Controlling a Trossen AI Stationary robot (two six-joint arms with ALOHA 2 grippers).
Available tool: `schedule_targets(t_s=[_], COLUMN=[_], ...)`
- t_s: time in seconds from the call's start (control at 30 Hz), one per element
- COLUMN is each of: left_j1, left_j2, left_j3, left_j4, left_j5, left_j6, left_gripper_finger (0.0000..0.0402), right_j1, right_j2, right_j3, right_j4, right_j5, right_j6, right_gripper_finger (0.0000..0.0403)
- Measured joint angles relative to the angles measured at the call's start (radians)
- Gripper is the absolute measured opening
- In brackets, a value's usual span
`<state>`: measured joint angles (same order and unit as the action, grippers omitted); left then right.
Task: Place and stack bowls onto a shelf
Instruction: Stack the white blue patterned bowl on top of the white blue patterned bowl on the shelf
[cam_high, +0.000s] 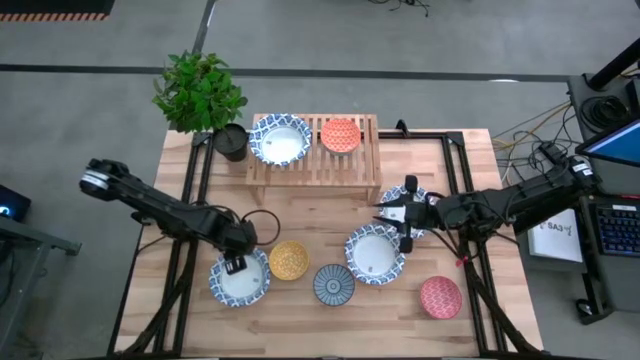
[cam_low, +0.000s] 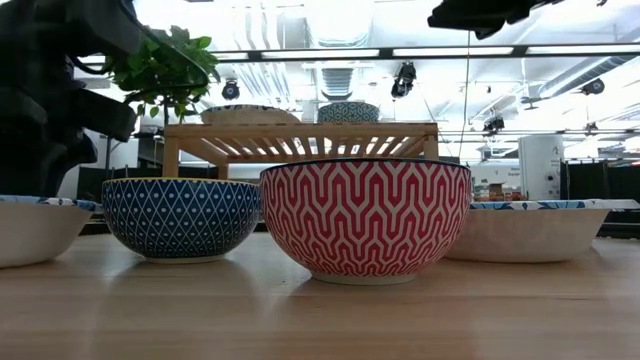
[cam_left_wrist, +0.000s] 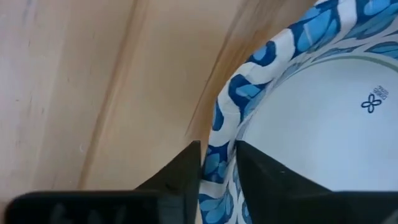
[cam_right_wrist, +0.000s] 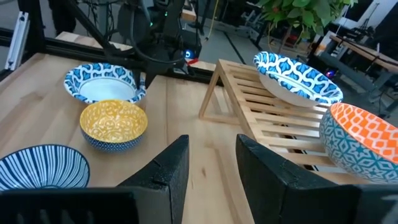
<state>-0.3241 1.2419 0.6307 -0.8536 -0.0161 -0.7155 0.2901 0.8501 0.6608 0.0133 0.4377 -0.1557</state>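
A white bowl with a blue rim (cam_high: 280, 138) and an orange bowl (cam_high: 340, 134) sit on the slatted light-wood shelf (cam_high: 365, 160) at the table's far side. On the table stand a white bowl (cam_high: 240, 282), a yellow bowl (cam_high: 289, 260), a blue-grey bowl (cam_high: 333, 284), a second white bowl (cam_high: 375, 254) and a red bowl (cam_high: 440, 297). A third white bowl (cam_high: 422, 194) lies partly hidden under the right arm. My left gripper (cam_high: 236, 265) is closing on the near-left white bowl. My right gripper (cam_right_wrist: 211, 155) hovers open above the table, pointing toward the shelf. My left gripper is about to pinch the rim (cam_left_wrist: 219, 134) of the near-left white bowl, on its far side. One finger (cam_left_wrist: 261, 171) is inside the bowl and the other (cam_left_wrist: 183, 168) outside, coming from above and pointing down. In the low view the bowl (cam_low: 25, 230) sits level, base on the table.
A dark plant pot (cam_high: 231, 141) with a leafy plant (cam_high: 197, 92) stands by the shelf's left end. Bare planks lie between the shelf and the row of bowls (cam_high: 320, 215). The shelf's right part (cam_high: 368, 135) carries the orange bowl.
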Motion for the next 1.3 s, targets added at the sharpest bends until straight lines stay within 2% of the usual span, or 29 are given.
schedule_targets(t_s=[0.2,0.47,0.63,0.83,1.1,1.17,1.3], left_j1=[-0.002,-0.043,-0.059,-0.037,0.083,0.128,0.254], left_j2=[0.021,0.017,0.010,-0.025,-0.034,-0.033,-0.033], left_j3=[0.034,0.127,0.280,0.549,0.936,1.007,1.119], left_j4=[-0.011,-0.176,-0.281,-0.317,-0.405,-0.426,-0.449], left_j5=[0.009,0.010,-0.017,-0.183,-0.600,-0.652,-0.655], left_j6=[0.000,-0.004,0.010,0.009,-0.008,0.015,0.085], left_gripper_finger=[0.0009,0.0002,0.0001,0.0000,0.0000,0.0000,0.0000], right_j1=[0.000,0.000,0.000,0.000,0.000,0.000,0.000], right_j2=[0.001,0.002,0.002,0.002,0.002,0.002,0.002], right_j3=[0.000,0.000,0.000,0.000,-0.001,-0.001,-0.001], right_j4=[0.000,0.002,0.003,0.001,-0.002,-0.004,-0.004], right_j5=[0.000,0.000,0.000,0.000,0.000,0.000,0.000], right_j6=[-0.003,-0.002,-0.002,-0.003,-0.011,-0.015,-0.015], right_gripper_finger=[0.0121,0.0121,0.0121,0.0121,0.0121,0.0121,0.0121])
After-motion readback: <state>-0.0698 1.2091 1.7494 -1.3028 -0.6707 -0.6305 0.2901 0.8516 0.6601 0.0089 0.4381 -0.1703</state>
